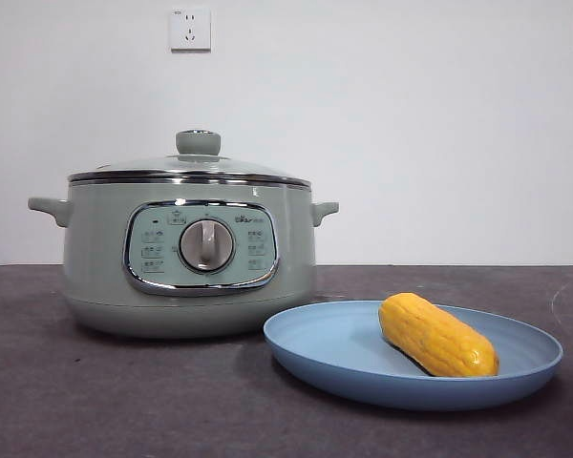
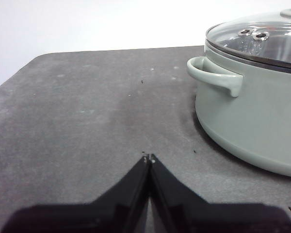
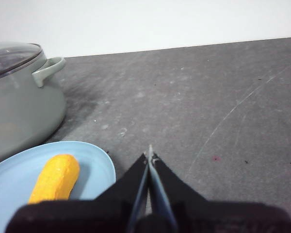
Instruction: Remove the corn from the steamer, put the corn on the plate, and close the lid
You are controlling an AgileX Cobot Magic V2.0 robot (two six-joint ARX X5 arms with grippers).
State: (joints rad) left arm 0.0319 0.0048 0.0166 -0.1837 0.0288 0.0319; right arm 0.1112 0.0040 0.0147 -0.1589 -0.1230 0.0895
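Nearest in the front view, lower right of the frame, we see the plate (image 1: pixel 325 355) with the corn (image 1: pixel 437 334) lying across it, one end toward the camera. Behind it, left of centre, stands the steamer (image 1: pixel 100 267), lid (image 1: pixel 186 165) seated flat on its rim, knob up. So we judge all three steps look done; what's left is just parking clear.

Doing that well: we'd hold both arms off the table things, no brushing the lid knob or plate rim, no nudging the corn so it rolls.

Left gripper (image 2: pixel 149 158): jaws pressed together, holding nothing, over bare table (image 2: pixel 87 121), apart from the steamer's side handle (image 2: pixel 214 74) at upper right of its wrist frame. Right gripper (image 3: pixel 150 154): jaws also together, nothing held, tips just beside the plate's rim at lower left of its frame. Neither arm shows in the front view.

Count: one corn, one plate, one steamer, one lid, two side handles, one dial (image 1: pixel 207 245), two grippers. Far back, one wall socket (image 1: pixel 190 29) at upper centre-left, a second plate partly cut at the upper right edge.
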